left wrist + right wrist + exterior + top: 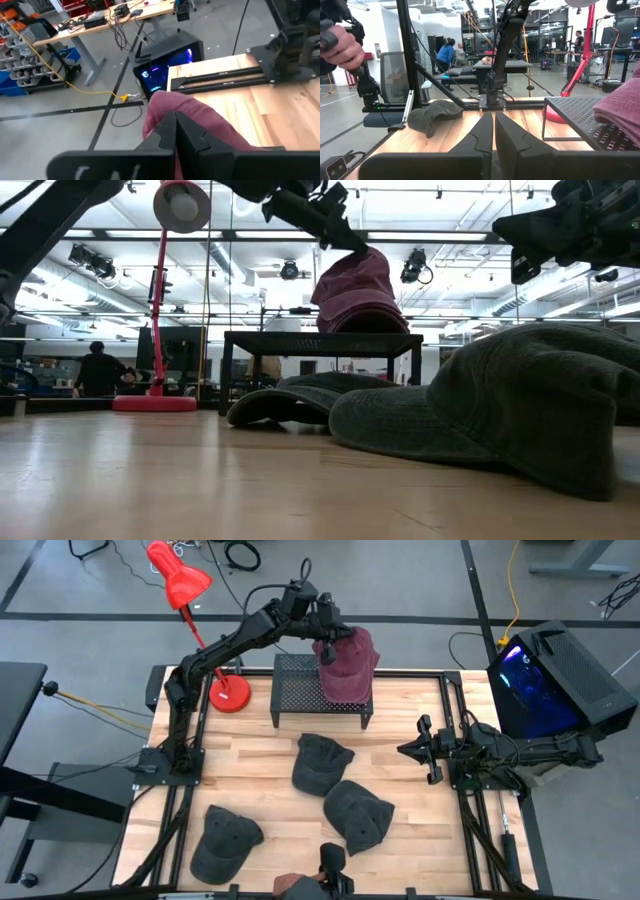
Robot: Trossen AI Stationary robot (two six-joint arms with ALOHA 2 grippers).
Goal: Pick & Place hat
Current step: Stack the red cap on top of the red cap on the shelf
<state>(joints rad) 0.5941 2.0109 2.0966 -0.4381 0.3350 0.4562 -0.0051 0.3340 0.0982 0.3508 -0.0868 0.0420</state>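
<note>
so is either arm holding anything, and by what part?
Left gripper fingers are shut on the maroon hat, pinching its crown fabric above the black rack. Right gripper holds nothing.

- A maroon fabric cap [348,668] on the black perforated metal stand [300,680] hides part of the stand's top in the high view; in the right wrist view the cap is cut by the picture's edge.
- A dark grey cap nearest the low camera [520,405] runs off the frame's side and screens the table behind it.
- The red desk lamp's shade [182,204] is cropped at the top edge.
- A distant person in dark clothes [99,370] is too small to make out.
</note>
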